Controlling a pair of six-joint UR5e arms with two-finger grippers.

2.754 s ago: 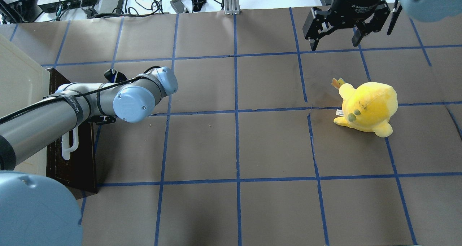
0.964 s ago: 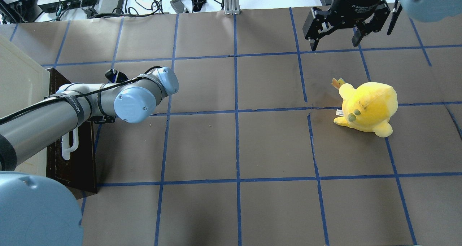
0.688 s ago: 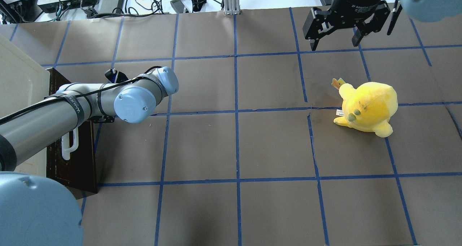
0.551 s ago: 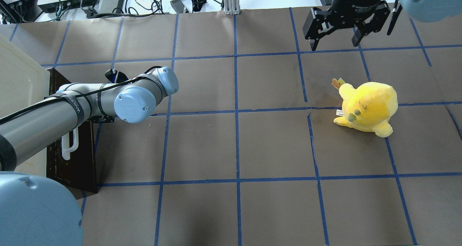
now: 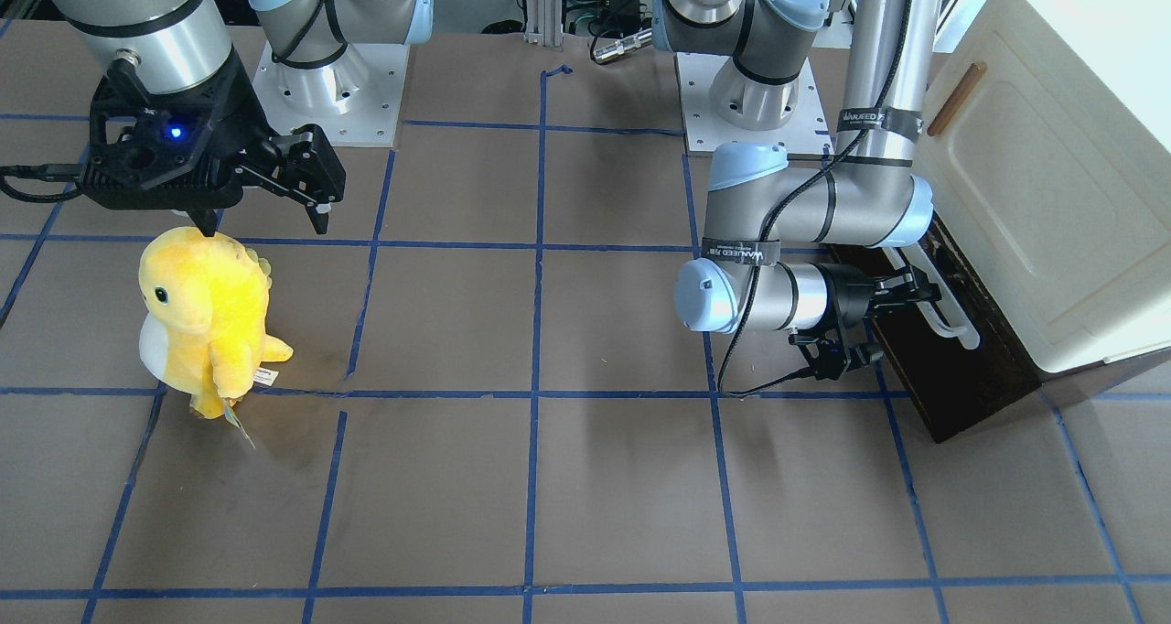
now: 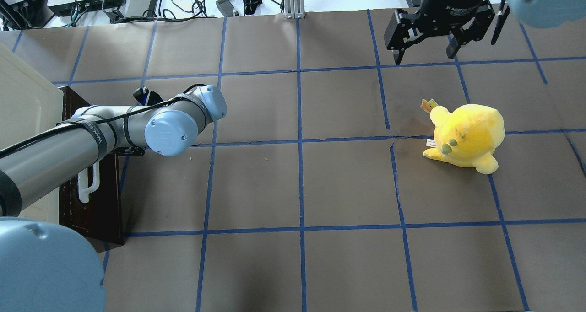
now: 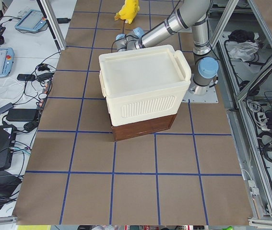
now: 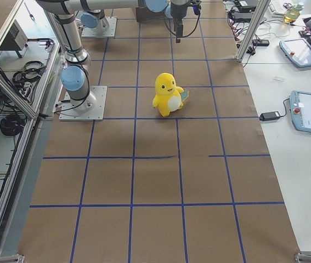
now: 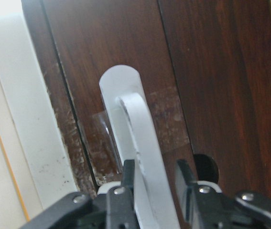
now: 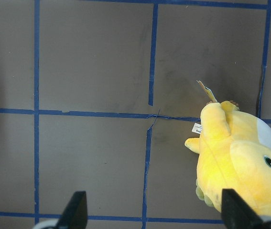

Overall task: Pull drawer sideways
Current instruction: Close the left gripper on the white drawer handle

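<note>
The left pincer point(image 9: 154, 164) is closing around the white bar handle point(image 9: 140, 138) of the drawer point(image 5: 961, 386), low under the cream cabinet point(image 5: 1052, 194) at the left end of the surface point(image 5: 549, 331); a skewed pull could slip off the bar or drag the cabinet

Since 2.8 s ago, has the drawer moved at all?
No. The drawer keeps its corner at the same spot against the blue tape line.

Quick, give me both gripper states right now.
Left gripper: closing around the white handle of the drawer.
Right gripper: open, holding nothing, near the yellow plush toy.
</note>
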